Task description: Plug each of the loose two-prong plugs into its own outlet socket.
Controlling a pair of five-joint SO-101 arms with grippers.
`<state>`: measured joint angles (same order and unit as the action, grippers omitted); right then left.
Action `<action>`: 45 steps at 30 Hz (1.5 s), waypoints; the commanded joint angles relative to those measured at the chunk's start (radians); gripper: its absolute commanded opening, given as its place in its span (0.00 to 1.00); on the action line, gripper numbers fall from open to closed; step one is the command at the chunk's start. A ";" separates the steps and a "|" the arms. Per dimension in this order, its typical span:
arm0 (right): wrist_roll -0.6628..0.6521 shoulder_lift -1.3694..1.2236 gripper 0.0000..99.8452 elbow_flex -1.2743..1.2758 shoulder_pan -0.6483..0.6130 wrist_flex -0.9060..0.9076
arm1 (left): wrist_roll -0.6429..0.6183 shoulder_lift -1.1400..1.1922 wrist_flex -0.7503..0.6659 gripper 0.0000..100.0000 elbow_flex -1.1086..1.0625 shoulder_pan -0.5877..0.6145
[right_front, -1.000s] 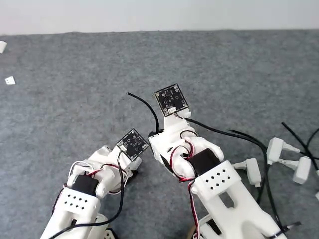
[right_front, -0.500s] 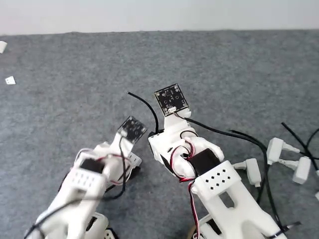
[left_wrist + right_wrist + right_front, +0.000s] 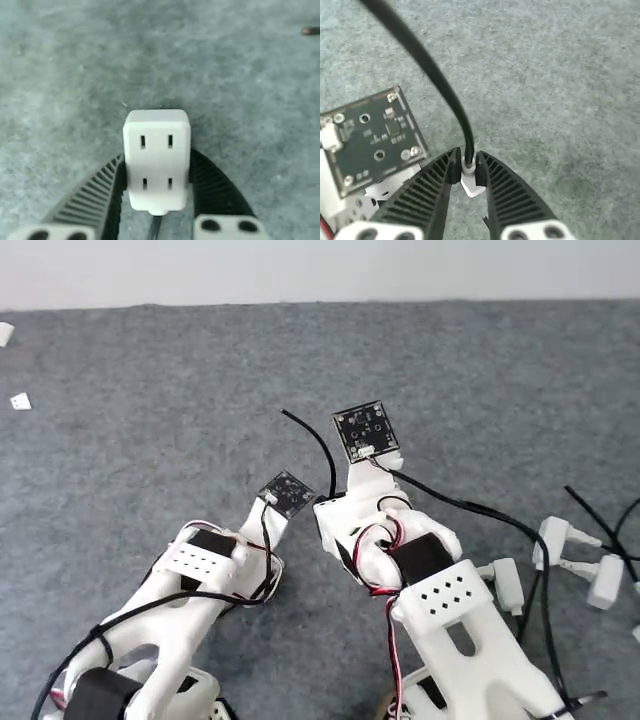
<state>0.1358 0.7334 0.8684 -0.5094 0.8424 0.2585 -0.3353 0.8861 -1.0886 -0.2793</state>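
A white outlet block [image 3: 156,145] with two pairs of slots is clamped between the black fingers of my left gripper [image 3: 156,159], just above the grey carpet. My right gripper [image 3: 466,164] is shut on a small white plug [image 3: 471,186], and its black cable [image 3: 420,65] rises out between the fingers. In the high view the left arm [image 3: 200,570] and right arm [image 3: 425,570] stand close together at the table's near middle, and the cable [image 3: 312,443] arcs up past the right wrist camera board.
Loose white plugs [image 3: 553,537], [image 3: 607,580], [image 3: 508,585] with black cables lie at the right edge. Two small white bits [image 3: 20,400] lie far left. The left arm's camera board [image 3: 367,135] sits close beside my right gripper. Open grey carpet [image 3: 450,370] stretches beyond both arms.
The left gripper has lowered and turned. The right arm with its cable has shifted slightly right and away.
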 commanded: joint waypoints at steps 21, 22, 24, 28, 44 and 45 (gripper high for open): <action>0.000 0.012 0.01 -0.011 0.045 0.005 | -0.712 0.408 0.006 0.05 0.513 -0.026; -0.002 0.012 0.01 -0.009 0.045 0.005 | -0.710 0.433 0.040 0.05 0.553 -0.028; -0.020 0.012 0.01 -0.009 0.045 0.005 | -0.697 0.459 0.055 0.05 0.573 -0.037; -0.038 0.012 0.01 -0.009 0.045 0.005 | -0.655 0.459 0.069 0.09 0.576 -0.035; -0.135 -0.001 0.01 -0.009 0.044 0.008 | -0.571 0.100 0.087 0.50 0.303 -0.011; -0.129 -0.001 0.01 -0.009 0.044 0.028 | -0.563 0.061 0.086 0.50 0.277 0.015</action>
<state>0.0207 0.7334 0.8684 -0.4695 0.8424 -0.3445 -0.1020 0.9659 -0.7465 -0.3115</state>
